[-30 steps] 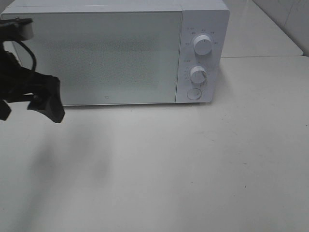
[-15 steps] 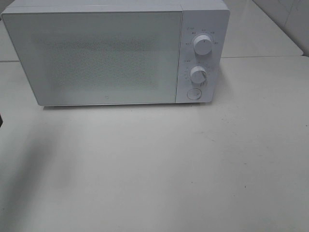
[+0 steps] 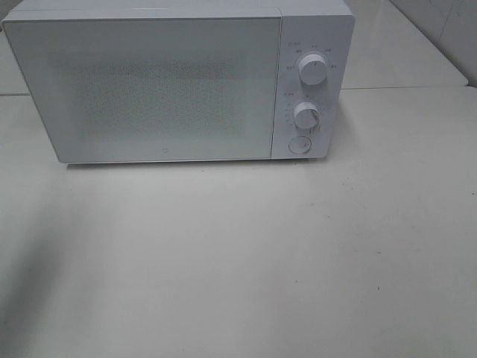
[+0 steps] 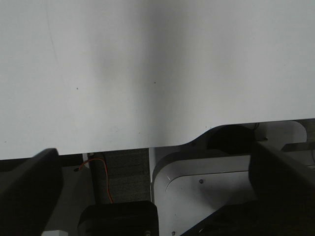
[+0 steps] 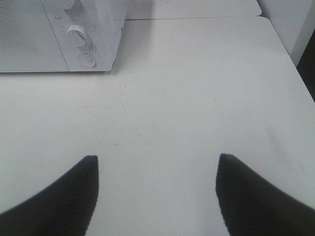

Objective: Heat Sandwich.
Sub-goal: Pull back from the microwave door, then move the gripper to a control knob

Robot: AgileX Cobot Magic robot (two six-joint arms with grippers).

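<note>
A white microwave [image 3: 179, 82] stands at the back of the table with its door shut; it has two round dials [image 3: 311, 68] and a round button [image 3: 299, 145] on its right panel. Its corner also shows in the right wrist view [image 5: 74, 34]. The sandwich and its plate are out of view. My left gripper [image 4: 157, 182] is open and empty, hanging over the table's edge. My right gripper [image 5: 157, 191] is open and empty above bare table, to the right front of the microwave. Neither gripper shows in the exterior high view.
The white table [image 3: 246, 253] spreads in front of the microwave. A second table surface [image 3: 402, 52] lies behind at the right. The left wrist view shows the table's edge [image 4: 147, 145] with the robot's base and cables [image 4: 197, 191] below it.
My left arm, which stood at the microwave's left front a second ago, has withdrawn leftward out of the exterior high view. The microwave has not moved.
</note>
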